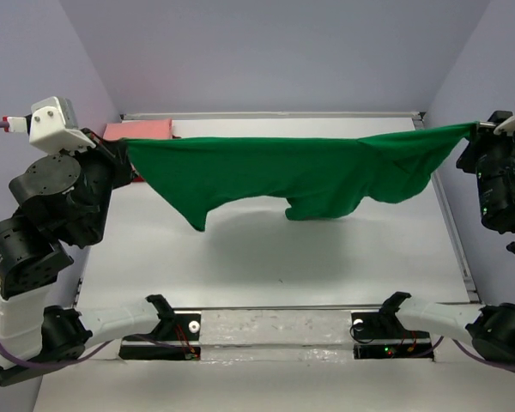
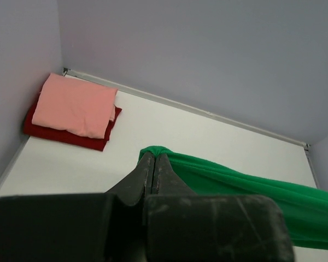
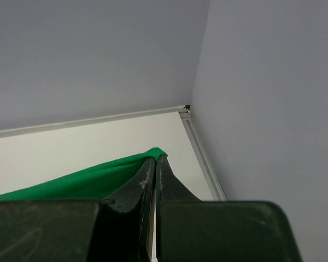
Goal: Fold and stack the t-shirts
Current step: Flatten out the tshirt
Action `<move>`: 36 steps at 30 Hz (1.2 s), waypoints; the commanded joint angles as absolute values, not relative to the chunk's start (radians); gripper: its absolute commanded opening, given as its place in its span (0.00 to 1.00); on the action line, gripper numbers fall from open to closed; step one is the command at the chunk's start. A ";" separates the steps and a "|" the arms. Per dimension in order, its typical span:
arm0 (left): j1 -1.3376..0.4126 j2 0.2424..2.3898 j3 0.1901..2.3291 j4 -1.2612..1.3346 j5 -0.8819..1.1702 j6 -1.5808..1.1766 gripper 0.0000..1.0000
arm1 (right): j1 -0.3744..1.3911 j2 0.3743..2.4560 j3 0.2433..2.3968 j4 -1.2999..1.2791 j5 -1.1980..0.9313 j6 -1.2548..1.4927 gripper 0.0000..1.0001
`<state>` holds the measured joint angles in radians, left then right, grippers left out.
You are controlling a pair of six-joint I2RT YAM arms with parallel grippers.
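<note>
We hold the soft bright green cloth t-shirt (image 1: 300,176) up in the air. It is stretched wide from left to right above the far half of the white table (image 1: 266,266). Our left gripper (image 2: 154,159) is pinched tight on one end of the shirt, with its two black fingers pressed on the cloth. Our right gripper (image 3: 154,159) is pinched tight on the other end in the same way. The top edge runs almost straight between them, and the rest hangs down in loose flaps that seem not to touch the table. In the far left corner a folded salmon-pink cloth t-shirt (image 2: 74,103) lies on top of a folded dark red cloth t-shirt (image 2: 63,136). We think the step now is to lay the green shirt down flat so we can fold it. To do it well, we should lower both ends at the same speed and let the hanging part touch the table first. Then we can drag it gently so the cloth spreads out with no bumps. The top edge should be tight, but we must not tug too hard, or the cloth may slip out of the fingers. We should also set it down away from the little pile, so we do not knock it.
</note>
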<state>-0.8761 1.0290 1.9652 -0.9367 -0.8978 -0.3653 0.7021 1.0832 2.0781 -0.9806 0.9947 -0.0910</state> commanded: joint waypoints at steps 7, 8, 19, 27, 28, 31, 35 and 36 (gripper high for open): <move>-0.876 1.071 1.936 -0.875 -0.965 -0.342 0.00 | 0.709 1.160 2.103 -0.980 1.028 -0.089 0.00; -0.877 1.075 1.916 -0.853 -0.972 -0.327 0.00 | 0.709 1.173 2.115 -0.971 1.029 -0.098 0.00; -0.683 1.338 1.959 -0.621 -0.813 -0.196 0.00 | 0.502 1.567 2.364 -0.963 0.747 -0.022 0.00; -0.423 1.563 2.071 -0.582 -0.568 -0.160 0.00 | 0.208 1.830 2.482 -0.974 0.430 0.077 0.00; -0.391 1.586 2.083 -0.583 -0.551 -0.158 0.00 | 0.187 1.853 2.497 -0.977 0.357 0.083 0.00; -0.345 1.680 2.149 -0.588 -0.525 -0.155 0.00 | 0.125 1.957 2.554 -0.977 0.289 0.090 0.00; -0.295 1.756 2.198 -0.566 -0.503 -0.146 0.00 | 0.101 2.054 2.605 -0.969 0.181 0.097 0.00; -0.293 1.767 2.210 -0.566 -0.509 -0.143 0.00 | 0.101 2.059 2.605 -0.969 0.170 0.100 0.00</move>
<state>-0.3180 1.7477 2.1246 -0.6239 -0.5220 -0.1745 0.0998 2.0464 2.5389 -1.0016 0.3031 0.0837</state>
